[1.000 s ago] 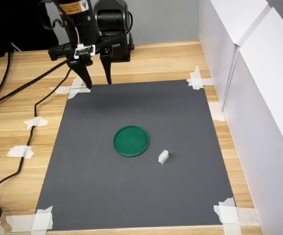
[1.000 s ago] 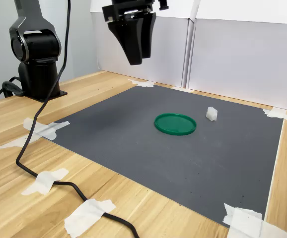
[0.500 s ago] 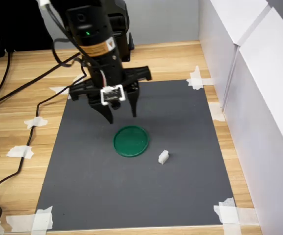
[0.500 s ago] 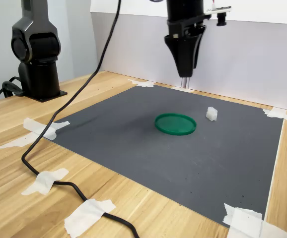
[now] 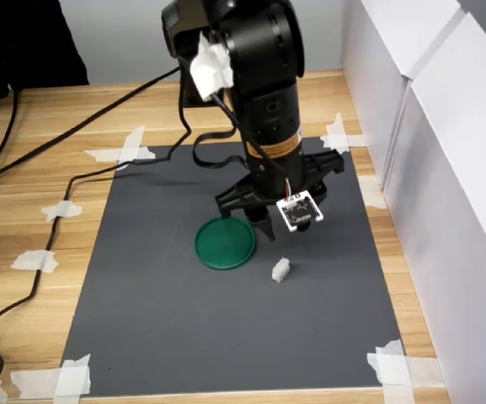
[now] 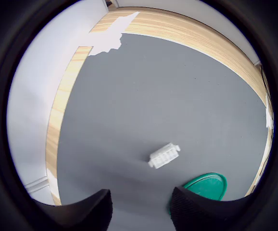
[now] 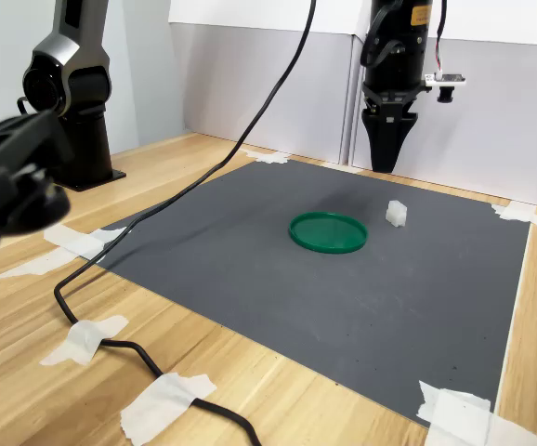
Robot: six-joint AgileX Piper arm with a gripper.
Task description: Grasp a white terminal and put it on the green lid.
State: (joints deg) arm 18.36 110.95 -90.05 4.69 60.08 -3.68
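No legible text; terminal (image 5: 281, 269) loose.

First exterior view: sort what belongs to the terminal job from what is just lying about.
Job: white terminal, green lid, gripper above them.
Lying about: tape pieces, black cable, white boxes, grey mat.

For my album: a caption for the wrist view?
Open gripper above small white plastic terminal, flat round green lid beside, on grey mat.
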